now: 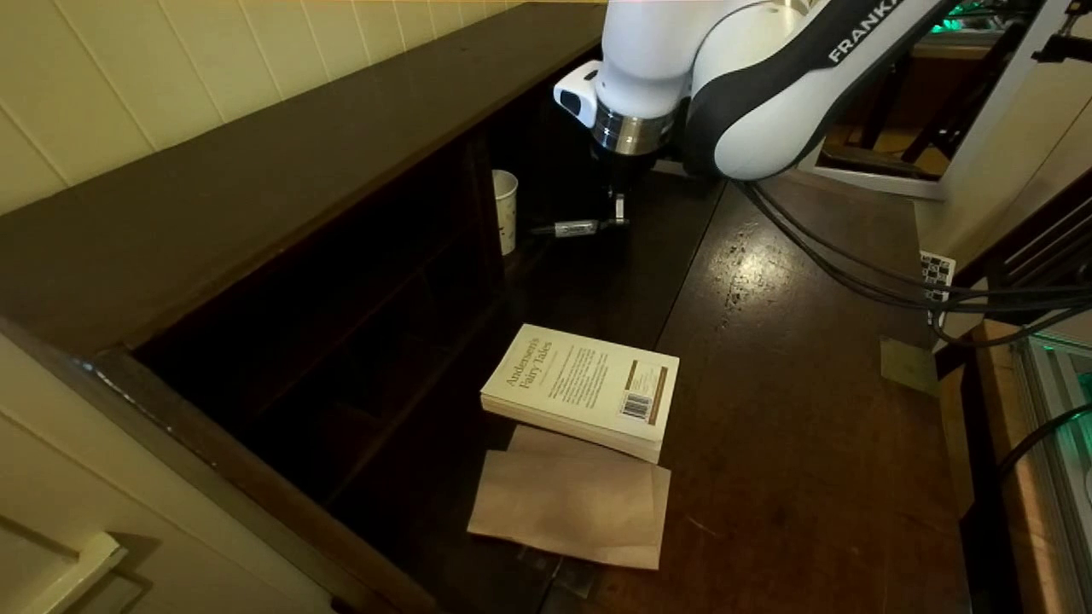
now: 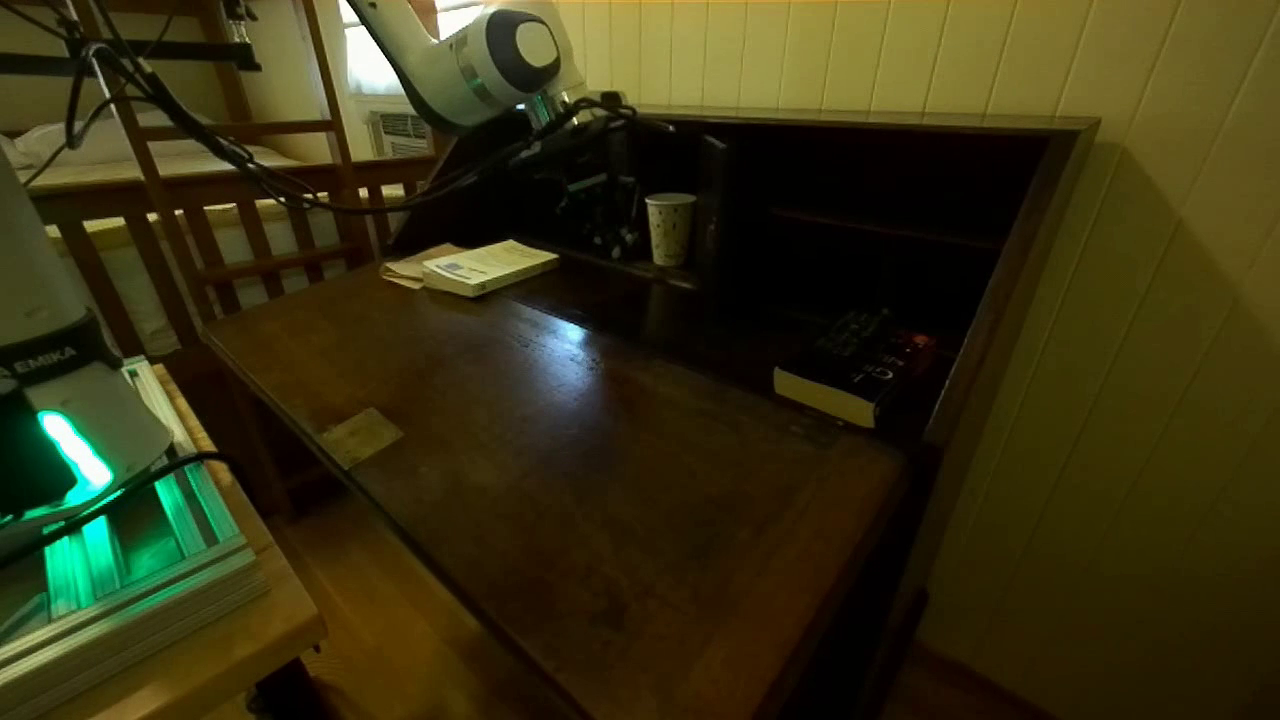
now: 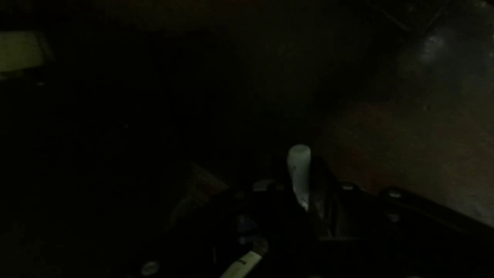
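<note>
Jaws drawn narrow look closed on a marker (image 1: 576, 228), which lies roughly level and points to nine o'clock in an exterior view; the wrist view is too dark to show the contact well.

Going left to right in the same view, dark shelf compartments (image 1: 375, 324) lie at eight o'clock from the jaws, ending at an upright divider (image 1: 485, 213). Just beyond it, at nine o'clock, a paper cup (image 1: 507, 213) stands upright, its side partly hidden; the marker's far end is near it, with a gap showing between them. Brown paper (image 1: 570, 507) lies at six o'clock, and nearer at that hour is a pale book (image 1: 584, 388), back cover up. Toward four o'clock spreads the worktop (image 1: 793, 409). An exterior view also shows a dark book (image 2: 855, 370) at four o'clock from the cup.

As I judge it, gripping the marker is done, while letting it go is not. Whether the marker touches anything below, I cannot tell.
</note>
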